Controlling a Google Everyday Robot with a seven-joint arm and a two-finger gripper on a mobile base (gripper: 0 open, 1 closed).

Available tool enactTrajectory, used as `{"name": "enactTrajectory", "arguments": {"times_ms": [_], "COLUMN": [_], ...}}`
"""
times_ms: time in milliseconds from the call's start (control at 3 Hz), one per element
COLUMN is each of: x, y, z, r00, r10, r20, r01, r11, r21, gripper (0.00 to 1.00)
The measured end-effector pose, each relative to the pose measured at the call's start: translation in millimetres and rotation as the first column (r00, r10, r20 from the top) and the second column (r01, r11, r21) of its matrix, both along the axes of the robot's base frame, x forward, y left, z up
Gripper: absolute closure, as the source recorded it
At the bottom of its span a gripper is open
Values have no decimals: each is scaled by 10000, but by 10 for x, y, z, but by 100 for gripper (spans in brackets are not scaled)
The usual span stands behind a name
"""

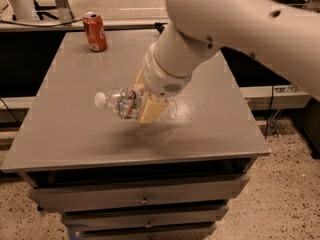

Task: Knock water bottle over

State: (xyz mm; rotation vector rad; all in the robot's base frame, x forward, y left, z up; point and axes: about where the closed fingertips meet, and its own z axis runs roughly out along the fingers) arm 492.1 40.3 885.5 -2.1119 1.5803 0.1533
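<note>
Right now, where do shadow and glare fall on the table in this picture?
Camera view: a soft shadow lies on the table under the water bottle and the gripper, which grips it over the table's middle; same view, a pale sheen shows on the tabletop right of the gripper.

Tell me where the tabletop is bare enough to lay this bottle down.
The gripper, jaws shut on the water bottle, hangs over the middle of the table. Bare: the strip from the soda can down to the front edge, the front band below the bottle, and the front corner past the gripper. Crowded: the middle, under the arm.
</note>
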Motion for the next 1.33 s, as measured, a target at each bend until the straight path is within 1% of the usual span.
{"name": "enactTrajectory", "arguments": {"times_ms": [333,667,1000,1333], "x": [-80,11,29,113], "y": [4,-63,-77,-112], "z": [-333,-503,-504,-474], "r00": [9972,9914,9904,9883], "r10": [577,918,970,1351], "r20": [473,935,984,702], "r01": [-477,-559,-565,-989], "r11": [9807,9417,9343,9204], "r21": [-1897,-3318,-3521,-3782], "gripper": [100,93,78,54]}}
